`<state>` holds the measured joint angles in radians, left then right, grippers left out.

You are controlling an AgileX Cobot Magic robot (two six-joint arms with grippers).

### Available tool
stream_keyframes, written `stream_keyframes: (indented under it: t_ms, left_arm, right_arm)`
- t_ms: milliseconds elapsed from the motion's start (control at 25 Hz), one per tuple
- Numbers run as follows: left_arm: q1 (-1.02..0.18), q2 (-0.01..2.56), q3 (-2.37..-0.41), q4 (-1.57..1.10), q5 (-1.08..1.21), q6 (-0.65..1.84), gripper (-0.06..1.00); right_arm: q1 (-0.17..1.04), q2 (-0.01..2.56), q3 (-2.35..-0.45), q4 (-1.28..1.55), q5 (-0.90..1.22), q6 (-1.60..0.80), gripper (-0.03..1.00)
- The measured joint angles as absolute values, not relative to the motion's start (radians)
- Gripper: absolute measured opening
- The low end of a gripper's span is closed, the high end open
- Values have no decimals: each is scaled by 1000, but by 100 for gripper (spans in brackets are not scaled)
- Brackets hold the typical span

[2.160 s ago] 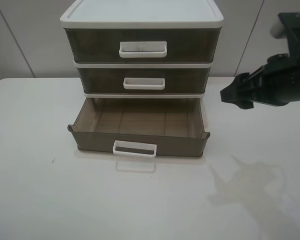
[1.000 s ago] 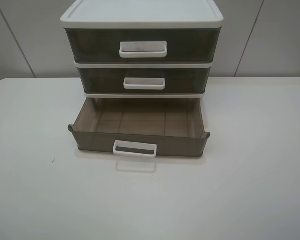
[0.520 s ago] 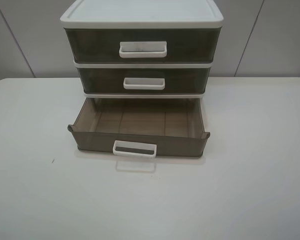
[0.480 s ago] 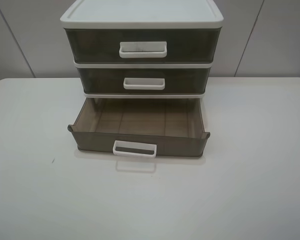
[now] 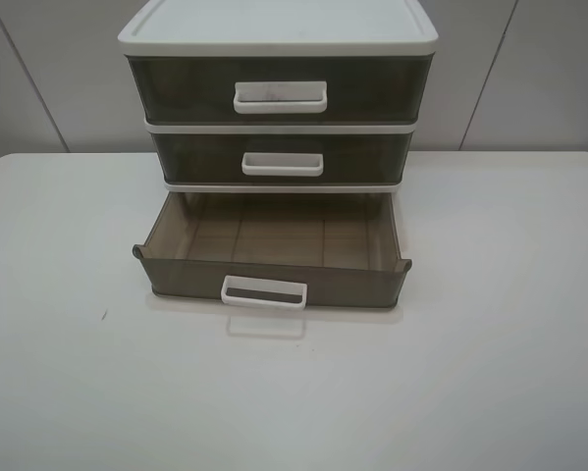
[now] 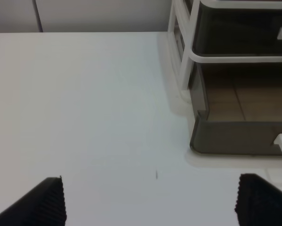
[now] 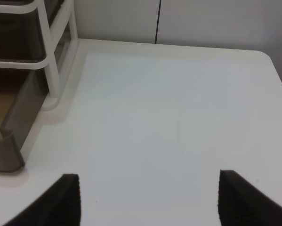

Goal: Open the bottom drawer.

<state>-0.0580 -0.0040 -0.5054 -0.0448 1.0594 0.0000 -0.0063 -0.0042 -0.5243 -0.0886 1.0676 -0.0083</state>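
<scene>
- From the high camera we see the bottom drawer [image 5: 271, 257] pulled well out of the white-framed drawer unit [image 5: 278, 37], its ribbed floor exposed and, as far as we can see, nothing lying in it. Its small white loop handle [image 5: 264, 292] faces the near edge of the table [image 5: 490, 373]. The middle drawer [image 5: 281, 158] and the top drawer [image 5: 279, 89] above it sit flush in the frame. Neither arm shows in this view.
- From the left wrist camera we see the left gripper [image 6: 150, 200] spread wide, its two dark fingertips [image 6: 46, 200] far apart over bare table, holding nothing. It hangs well left of the unit; the drawer's left front corner [image 6: 199, 136] and a sliver of handle are visible.
- From the right wrist camera we see the right gripper [image 7: 148, 197] less widely open and empty, well right of the unit, with only the drawer's right front corner [image 7: 11, 141] showing.
- We judge the opening step done: the drawer stands clear of the frame and both pincers are off it. The next move calls for little more than keeping both arms parked clear of the handle.
</scene>
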Motion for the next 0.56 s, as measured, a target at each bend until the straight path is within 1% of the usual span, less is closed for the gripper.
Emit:
stream_keyframes:
  t_ms: [560]
  left_arm:
    - [-58,-4,-505,-45,1059,0,74]
  right_arm:
    - [-6,-4,-524,-89,1068,-8,61]
